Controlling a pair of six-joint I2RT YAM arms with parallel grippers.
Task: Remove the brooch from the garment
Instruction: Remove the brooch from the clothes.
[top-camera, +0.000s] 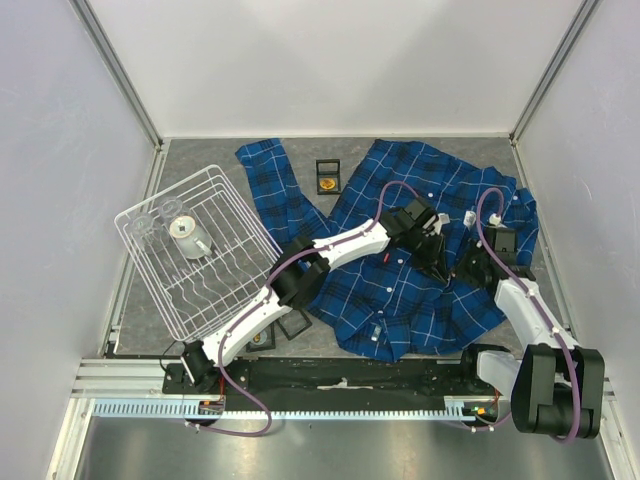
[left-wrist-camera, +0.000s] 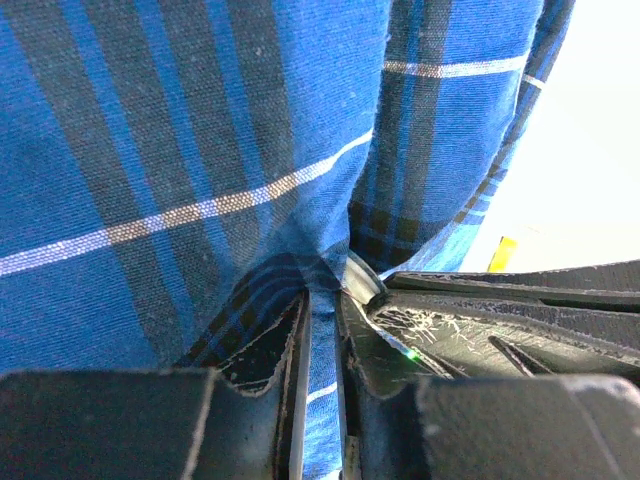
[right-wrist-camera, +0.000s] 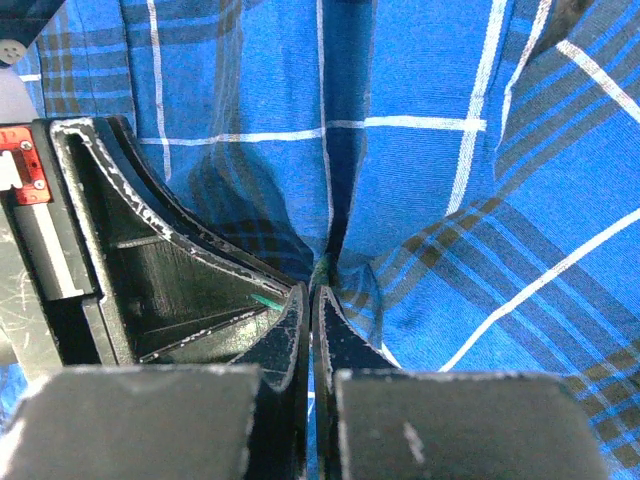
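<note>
The garment (top-camera: 400, 300), a bright blue plaid shirt, lies spread over the middle and right of the table. Both grippers meet tip to tip on its right half. My left gripper (top-camera: 436, 260) (left-wrist-camera: 322, 295) is shut on a raised fold of the garment (left-wrist-camera: 150, 150). My right gripper (top-camera: 457, 266) (right-wrist-camera: 311, 290) is shut on a small greenish piece, the brooch (right-wrist-camera: 320, 270), where the cloth (right-wrist-camera: 420, 180) puckers. A pale curved rim of the brooch (left-wrist-camera: 362, 273) shows in the left wrist view. Most of the brooch is hidden.
A white wire rack (top-camera: 255, 225) holding a white cup (top-camera: 186, 232) stands at the left. A small black box (top-camera: 328, 178) with an orange piece lies at the back, by the shirt's sleeve. Another black box (top-camera: 293, 325) lies under the left arm.
</note>
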